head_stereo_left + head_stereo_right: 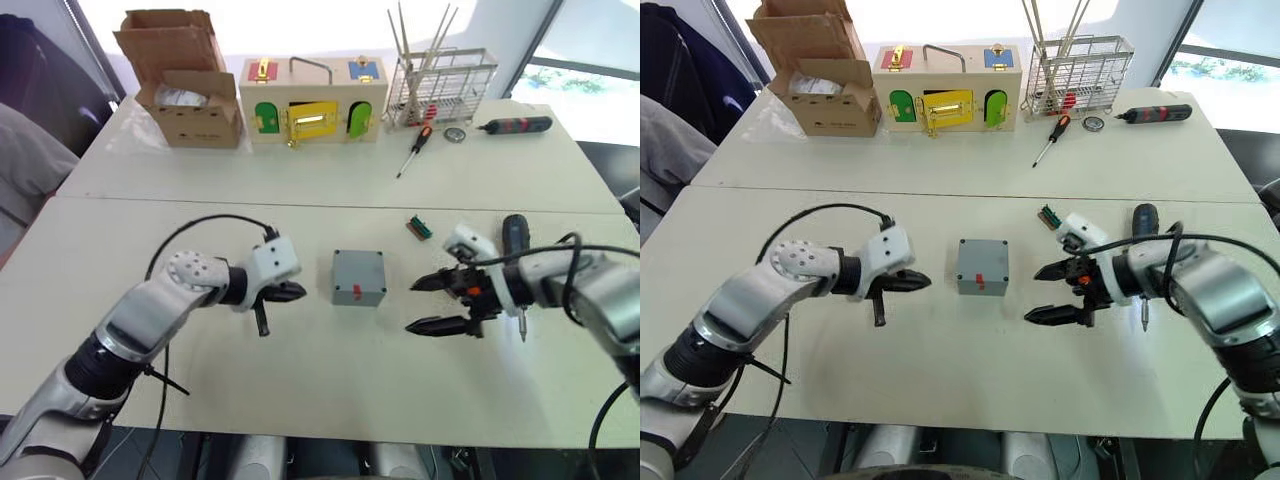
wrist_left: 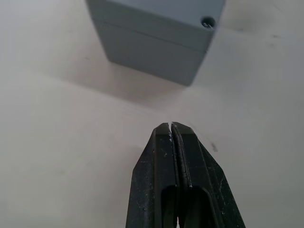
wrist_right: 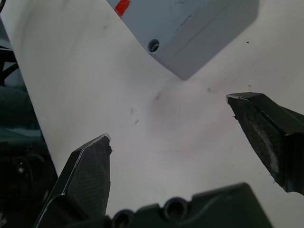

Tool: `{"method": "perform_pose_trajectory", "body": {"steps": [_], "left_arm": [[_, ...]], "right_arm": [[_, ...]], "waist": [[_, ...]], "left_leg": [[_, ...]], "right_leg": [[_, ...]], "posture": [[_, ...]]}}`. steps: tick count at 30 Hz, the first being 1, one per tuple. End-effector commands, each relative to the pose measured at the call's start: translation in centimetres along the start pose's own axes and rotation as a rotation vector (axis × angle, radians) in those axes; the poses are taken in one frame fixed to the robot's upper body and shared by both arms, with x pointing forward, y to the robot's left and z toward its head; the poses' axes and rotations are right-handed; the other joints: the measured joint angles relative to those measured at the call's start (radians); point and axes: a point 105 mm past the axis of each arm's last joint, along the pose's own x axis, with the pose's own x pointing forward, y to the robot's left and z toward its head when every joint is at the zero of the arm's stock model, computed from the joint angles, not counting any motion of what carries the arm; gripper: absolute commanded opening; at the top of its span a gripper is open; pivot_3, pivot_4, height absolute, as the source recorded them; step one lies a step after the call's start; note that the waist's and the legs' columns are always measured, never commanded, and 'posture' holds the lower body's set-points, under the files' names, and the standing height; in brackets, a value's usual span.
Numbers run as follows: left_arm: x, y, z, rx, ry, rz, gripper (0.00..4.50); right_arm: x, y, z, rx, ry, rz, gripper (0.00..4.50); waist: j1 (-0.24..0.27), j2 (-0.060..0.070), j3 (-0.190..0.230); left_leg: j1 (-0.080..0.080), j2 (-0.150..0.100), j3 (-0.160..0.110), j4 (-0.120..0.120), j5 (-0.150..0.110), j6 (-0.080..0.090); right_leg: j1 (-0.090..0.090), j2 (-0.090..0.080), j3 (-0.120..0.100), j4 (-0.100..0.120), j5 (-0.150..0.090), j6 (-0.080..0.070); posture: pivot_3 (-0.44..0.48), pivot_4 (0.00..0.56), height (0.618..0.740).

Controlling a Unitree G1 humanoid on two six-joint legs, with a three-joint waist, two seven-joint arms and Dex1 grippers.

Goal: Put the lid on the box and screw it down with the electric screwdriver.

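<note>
1 small square grey plastic box (image 1: pixel 358 277), lid on, sits between 2 grippers: left gripper (image 1: pixel 291 291) pinched together, right gripper (image 1: pixel 428 305) spread apart.

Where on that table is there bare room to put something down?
Bare: the near strip in front of the box and both grippers, and the left side between the left gripper and the cardboard box. Crowded: the far edge, around the wooden box and wire rack.
</note>
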Motion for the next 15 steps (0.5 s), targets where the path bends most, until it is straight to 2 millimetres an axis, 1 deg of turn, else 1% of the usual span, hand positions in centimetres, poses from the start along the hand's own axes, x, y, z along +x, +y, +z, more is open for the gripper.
{"method": "perform_pose_trajectory", "body": {"steps": [1, 6, 8, 11, 15], "left_arm": [[0.7, 0.4, -0.1, 0.030, -0.018, 0.006, 0.00], [2.4, 1.3, 0.3, 0.004, -0.060, -0.012, 0.00], [2.9, 1.6, 0.5, 0.011, -0.066, -0.020, 0.00], [3.7, 2.1, 1.5, 0.007, -0.102, -0.026, 0.00], [5.6, 3.4, 3.3, 0.047, -0.146, -0.008, 0.00]], "right_arm": [[1.1, 0.3, 0.7, -0.061, -0.036, -0.036, 4.49], [3.4, -0.1, 0.5, -0.071, -0.043, -0.066, 4.49], [3.9, -0.1, 0.5, -0.074, -0.044, -0.073, 4.49], [4.0, 1.0, 0.7, -0.072, -0.060, -0.034, 4.49], [4.1, 2.3, 0.8, -0.069, -0.062, -0.007, 4.49]], "waist": [[0.002, 0.000, 0.000], [0.002, -0.001, 0.000], [0.001, -0.001, 0.000], [0.001, -0.001, 0.000], [0.002, -0.002, -0.001]], "left_leg": [[0.000, 0.000, 0.000, 0.000, 0.000, 0.000], [-0.001, -0.002, -0.001, 0.000, 0.000, 0.000], [-0.001, -0.002, -0.001, 0.000, 0.000, 0.000], [-0.001, -0.003, -0.001, 0.000, 0.000, 0.000], [-0.001, -0.004, -0.002, 0.001, 0.000, 0.001]], "right_leg": [[0.000, 0.000, 0.000, 0.001, 0.000, 0.000], [-0.003, -0.001, -0.001, 0.004, 0.000, 0.000], [-0.002, -0.001, -0.001, 0.004, 0.000, 0.000], [-0.002, -0.001, -0.001, 0.005, 0.000, 0.001], [-0.002, -0.001, -0.001, 0.005, 0.000, 0.001]], "posture": [[0.000, 0.150, 0.740], [0.000, 0.150, 0.740], [0.000, 0.150, 0.740], [0.000, 0.150, 0.740], [0.000, 0.150, 0.740]]}}
